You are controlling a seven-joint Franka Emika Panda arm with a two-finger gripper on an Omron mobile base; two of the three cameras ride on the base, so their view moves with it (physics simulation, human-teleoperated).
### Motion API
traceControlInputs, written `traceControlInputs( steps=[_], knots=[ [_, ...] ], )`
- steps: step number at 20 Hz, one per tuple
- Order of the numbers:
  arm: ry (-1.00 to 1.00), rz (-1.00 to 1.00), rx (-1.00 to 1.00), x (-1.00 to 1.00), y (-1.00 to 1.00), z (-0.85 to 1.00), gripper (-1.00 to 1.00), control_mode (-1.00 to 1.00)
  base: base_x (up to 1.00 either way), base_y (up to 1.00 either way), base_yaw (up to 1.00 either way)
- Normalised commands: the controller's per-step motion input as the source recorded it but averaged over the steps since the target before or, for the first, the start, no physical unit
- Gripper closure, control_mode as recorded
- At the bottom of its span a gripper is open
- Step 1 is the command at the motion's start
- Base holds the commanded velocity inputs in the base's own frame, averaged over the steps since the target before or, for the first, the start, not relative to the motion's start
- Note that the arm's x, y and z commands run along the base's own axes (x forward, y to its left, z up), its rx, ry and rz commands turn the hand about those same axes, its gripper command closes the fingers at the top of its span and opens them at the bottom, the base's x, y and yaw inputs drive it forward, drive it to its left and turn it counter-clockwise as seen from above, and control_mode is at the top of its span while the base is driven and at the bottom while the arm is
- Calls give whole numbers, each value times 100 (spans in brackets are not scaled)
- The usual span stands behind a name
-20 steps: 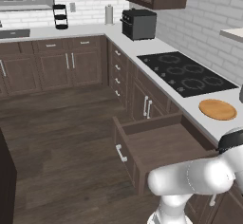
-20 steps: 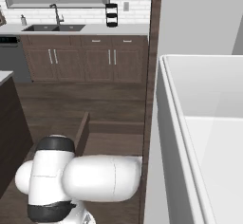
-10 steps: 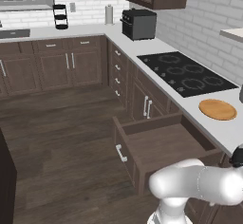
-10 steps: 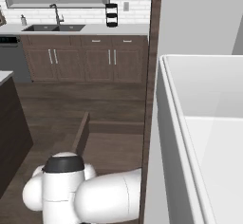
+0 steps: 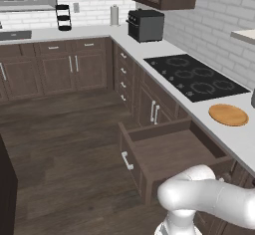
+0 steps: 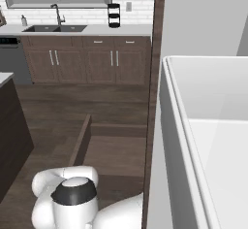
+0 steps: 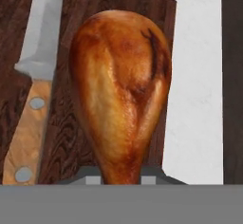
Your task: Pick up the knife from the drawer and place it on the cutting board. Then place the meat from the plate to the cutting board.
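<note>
On the board (image 7: 71, 123), the knife (image 7: 33, 90) takes the 9 o'clock strip and the meat (image 7: 121, 90) bulks over the middle; we see bare surface (image 7: 194, 99) toward 3 o'clock. The open drawer (image 5: 169, 152) juts into the floor aisle.

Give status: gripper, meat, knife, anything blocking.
Gripper shut on meat, over the cutting board. Knife on the board beside it. Plate bare, drawer open. Nothing blocking.
</note>
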Motion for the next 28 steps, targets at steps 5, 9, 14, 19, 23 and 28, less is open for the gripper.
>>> traceControlInputs(
  steps=[5,9,14,19,23,28],
  knots=[
    [0,0,1,4,-13,-12,-100,-100,0,0,0],
    [0,0,0,-1,0,6,-100,-100,0,0,0],
    [-5,0,0,-23,59,67,-100,-100,0,0,0],
    [-10,0,-1,-54,100,86,-100,-100,0,0,0],
    [-14,0,-9,-73,100,56,-100,-100,0,0,0],
    [-24,3,-9,-83,100,14,-100,-100,0,0,0]
  ],
)
